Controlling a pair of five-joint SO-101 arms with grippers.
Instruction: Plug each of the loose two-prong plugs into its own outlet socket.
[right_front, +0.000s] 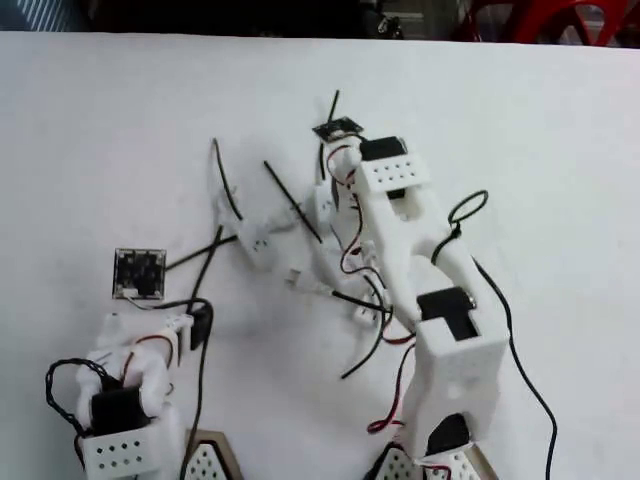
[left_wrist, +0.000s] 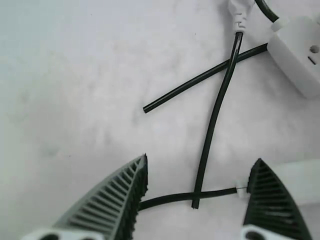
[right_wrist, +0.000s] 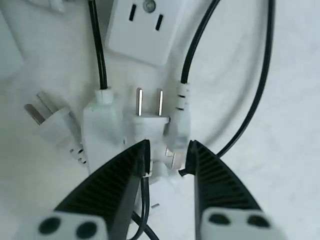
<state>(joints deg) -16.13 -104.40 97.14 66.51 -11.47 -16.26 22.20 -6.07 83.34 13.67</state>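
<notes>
High view: my left arm (right_front: 125, 385) near left on white table (right_front: 560, 120). My right arm (right_front: 415, 245) stretched toward far centre, over tangle of plugs and cords.

Left wrist view: my left gripper (left_wrist: 202, 160) spread wide, holding nothing, above crossed black cords (left_wrist: 212, 125). White socket block (left_wrist: 300, 55) lies beyond.

Right wrist view: my right gripper (right_wrist: 167, 155) open over two-prong plug (right_wrist: 149, 122). Prongs aimed at outlet socket (right_wrist: 145, 27), not yet touching it. Second plug (right_wrist: 52, 122) loose beside.
</notes>
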